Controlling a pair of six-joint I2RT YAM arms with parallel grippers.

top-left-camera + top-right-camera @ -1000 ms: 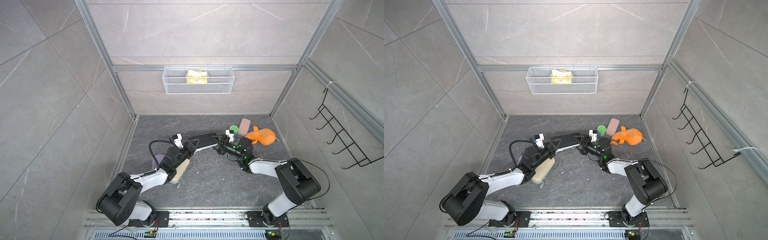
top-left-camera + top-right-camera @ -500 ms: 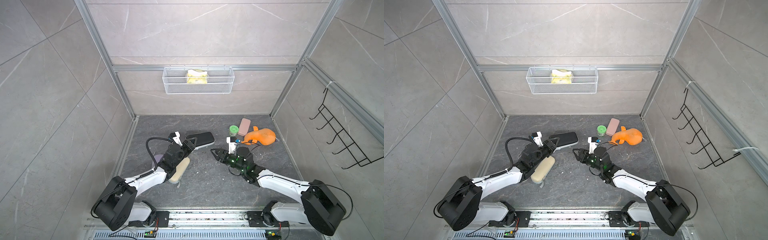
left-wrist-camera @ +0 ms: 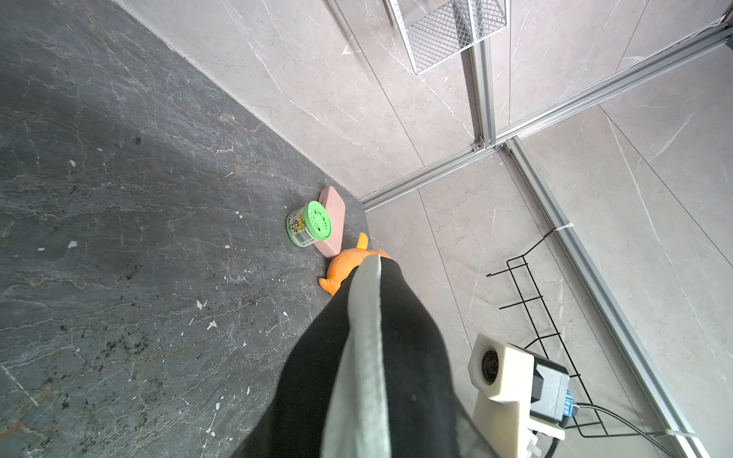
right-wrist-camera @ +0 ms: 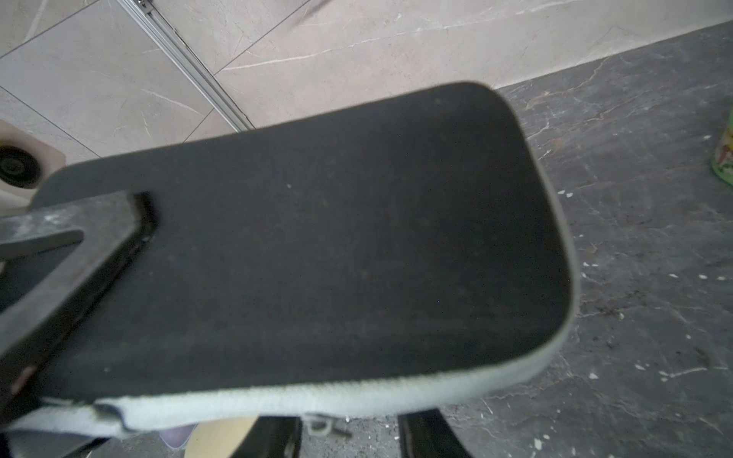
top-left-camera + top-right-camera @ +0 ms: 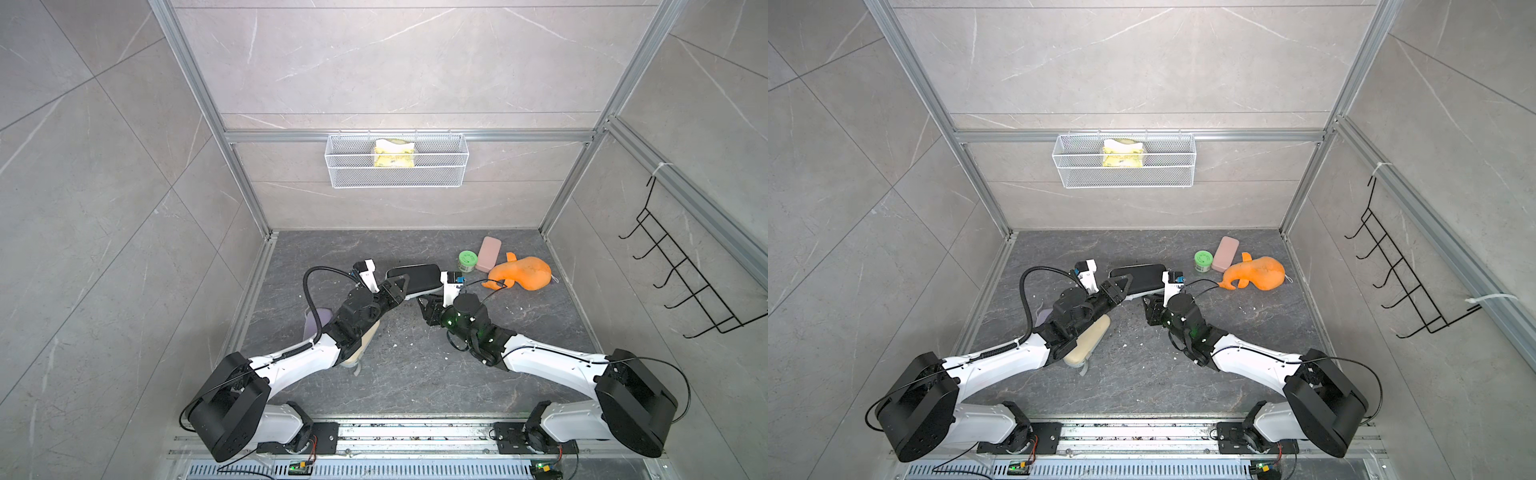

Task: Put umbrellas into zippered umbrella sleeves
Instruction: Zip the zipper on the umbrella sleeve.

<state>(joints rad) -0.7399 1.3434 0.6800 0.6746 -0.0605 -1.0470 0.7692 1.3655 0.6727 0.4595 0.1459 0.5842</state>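
Fingers on the left (image 5: 397, 287) clamp the black sleeve (image 5: 417, 275), and we see the right fingers (image 5: 429, 306) narrowly apart beneath its zipper.

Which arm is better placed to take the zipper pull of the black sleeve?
Right: the zipper pull hangs right by the open right pincer, while the left pincer is busy holding one end of the black sleeve.

Grey marble-look walls (image 5: 374, 62), aluminium framing (image 5: 407, 135), dark veined floor (image 5: 415, 382) shows pale flecks, possibly crumbs, wire basket (image 5: 440, 168), black hook rack (image 5: 688, 286).
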